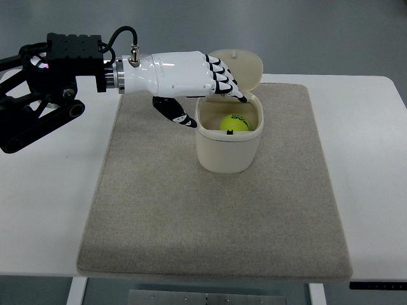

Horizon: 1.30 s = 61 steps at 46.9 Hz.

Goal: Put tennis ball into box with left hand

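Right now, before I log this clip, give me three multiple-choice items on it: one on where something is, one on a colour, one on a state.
1. Where is the ball?
A. on the mat beside the box
B. inside the box
C. in the left hand

2. What colour is the mat?
A. beige-grey
B. dark blue
C. red

3. How does the box's lid stand?
A. shut over the box
B. lying loose on the table
C. swung open behind the box

Answers:
1. B: the yellow-green ball lies within the walls of the box.
2. A: the mat under the box is beige-grey on the white table.
3. C: the lid tilts back from the far rim, leaving the opening bare, with the left hand over the rim, fingers relaxed and holding nothing.
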{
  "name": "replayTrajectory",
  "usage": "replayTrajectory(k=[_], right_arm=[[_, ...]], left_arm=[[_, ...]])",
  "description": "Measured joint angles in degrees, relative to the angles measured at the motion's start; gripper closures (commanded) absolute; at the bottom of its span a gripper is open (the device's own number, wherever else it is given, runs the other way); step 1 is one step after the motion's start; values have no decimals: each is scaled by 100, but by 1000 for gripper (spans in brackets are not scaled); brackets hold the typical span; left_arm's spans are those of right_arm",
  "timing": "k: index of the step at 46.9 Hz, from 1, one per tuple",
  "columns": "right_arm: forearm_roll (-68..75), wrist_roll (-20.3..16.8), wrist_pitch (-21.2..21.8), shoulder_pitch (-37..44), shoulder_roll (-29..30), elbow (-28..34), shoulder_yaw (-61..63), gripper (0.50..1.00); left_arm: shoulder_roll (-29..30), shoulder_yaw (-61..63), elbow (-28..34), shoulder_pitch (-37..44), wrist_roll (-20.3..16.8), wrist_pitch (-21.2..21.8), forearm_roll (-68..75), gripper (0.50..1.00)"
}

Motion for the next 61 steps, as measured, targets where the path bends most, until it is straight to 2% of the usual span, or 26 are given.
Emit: replayTrajectory(k=[5,7,11,20,32,42,50,53,55,61], right_arm=[[0,-1,0,0,0,0,0,597],[0,-2,0,0,0,0,0,597],[0,0,0,0,0,0,0,597],[0,2,1,0,0,0,0,597],[0,-1,5,0,0,0,0,597],[0,4,1,0,0,0,0,597],[0,3,3,0,0,0,0,597],[0,3,3,-1,0,0,0,599],[0,1,2,-1,0,0,0,599],[0,-1,1,0,0,0,0,597]], left_arm=[[218,0,-91,-15,-1,0,-232,570],[326,0,-167,-23,-1,0,-341,536],[593,0,-321,-29,-7,-6,-626,508],[1197,33,-521,-29,-7,-48,-1694,508],[1942,44,-462,51,-5,-95,-3658,506],[1932,26,112,506,4,-98,-5003,508],[1486,23,680,900,73,-122,-5836,508],[1416,23,755,983,252,-145,-6303,508],[1369,19,781,1013,502,-155,-6716,506],[1151,-39,967,1059,1463,-161,-8095,508]])
